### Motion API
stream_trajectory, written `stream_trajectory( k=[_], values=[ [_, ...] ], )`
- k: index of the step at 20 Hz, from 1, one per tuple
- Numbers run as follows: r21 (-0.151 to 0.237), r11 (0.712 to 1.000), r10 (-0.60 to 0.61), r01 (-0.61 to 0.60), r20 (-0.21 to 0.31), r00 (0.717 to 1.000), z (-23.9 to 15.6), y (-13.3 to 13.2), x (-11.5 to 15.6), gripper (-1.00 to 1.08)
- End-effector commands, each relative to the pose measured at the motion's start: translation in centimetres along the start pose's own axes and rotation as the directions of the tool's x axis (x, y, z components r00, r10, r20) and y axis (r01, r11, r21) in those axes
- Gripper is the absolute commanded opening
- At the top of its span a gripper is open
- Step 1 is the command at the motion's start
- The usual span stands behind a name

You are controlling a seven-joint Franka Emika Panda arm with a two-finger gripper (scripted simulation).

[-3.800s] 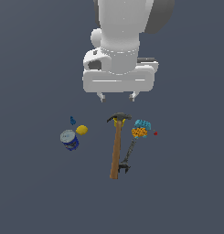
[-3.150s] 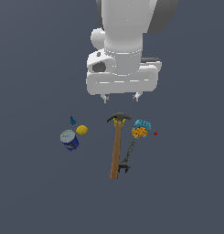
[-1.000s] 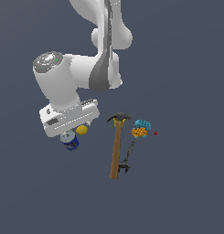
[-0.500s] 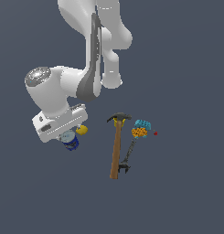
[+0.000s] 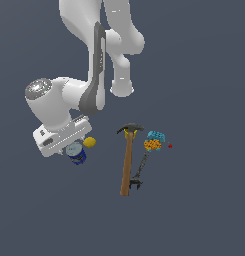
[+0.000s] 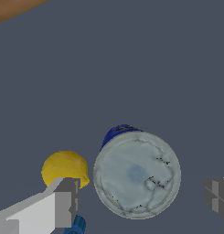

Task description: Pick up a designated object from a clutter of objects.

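Note:
The small blue can (image 5: 77, 153) with a silvery-grey lid stands upright under my hand at the exterior view's left. In the wrist view the can (image 6: 136, 173) sits between my two fingers, one finger (image 6: 63, 201) on one side and the other (image 6: 217, 196) on the far side, both apart from it. My gripper (image 6: 141, 199) is open and low over the can. The yellow lemon (image 5: 89, 142) lies right beside the can; it also shows in the wrist view (image 6: 64, 168). The tiny blue piece (image 6: 77, 226) peeks out by one finger.
A wooden-handled hammer (image 5: 127, 162) lies to the exterior view's right of the can. Beside it are a dark clamp tool (image 5: 139, 175), a cyan-and-orange block (image 5: 153, 141) and a tiny red speck (image 5: 170, 146). The hammer handle (image 6: 13, 8) crosses a corner of the wrist view.
My arm has swung from above the hammer over to the exterior view's left and come down over the can. The objects have not moved.

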State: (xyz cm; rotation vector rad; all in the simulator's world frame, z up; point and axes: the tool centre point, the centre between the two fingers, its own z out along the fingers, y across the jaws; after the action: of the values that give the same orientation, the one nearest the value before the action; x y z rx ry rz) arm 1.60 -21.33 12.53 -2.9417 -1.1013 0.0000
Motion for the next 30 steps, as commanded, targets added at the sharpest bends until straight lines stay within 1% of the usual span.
stream_trajectory(
  k=[1,6,14,19,20,30],
  values=[
    [-0.001,1.000,-0.005,0.005,0.000,1.000,0.1,0.1,-0.1,1.00],
    [0.000,1.000,-0.002,0.002,0.000,1.000,0.7,0.0,-0.1,1.00],
    [0.000,1.000,-0.004,0.004,0.000,1.000,4.4,0.0,-0.2,1.00],
    [-0.001,1.000,-0.005,0.005,0.000,1.000,5.1,0.1,-0.1,1.00],
    [-0.001,1.000,-0.005,0.005,0.000,1.000,5.1,0.1,-0.1,-1.00],
    [-0.002,1.000,-0.005,0.005,0.000,1.000,5.0,0.1,-0.1,-1.00]
  ],
)
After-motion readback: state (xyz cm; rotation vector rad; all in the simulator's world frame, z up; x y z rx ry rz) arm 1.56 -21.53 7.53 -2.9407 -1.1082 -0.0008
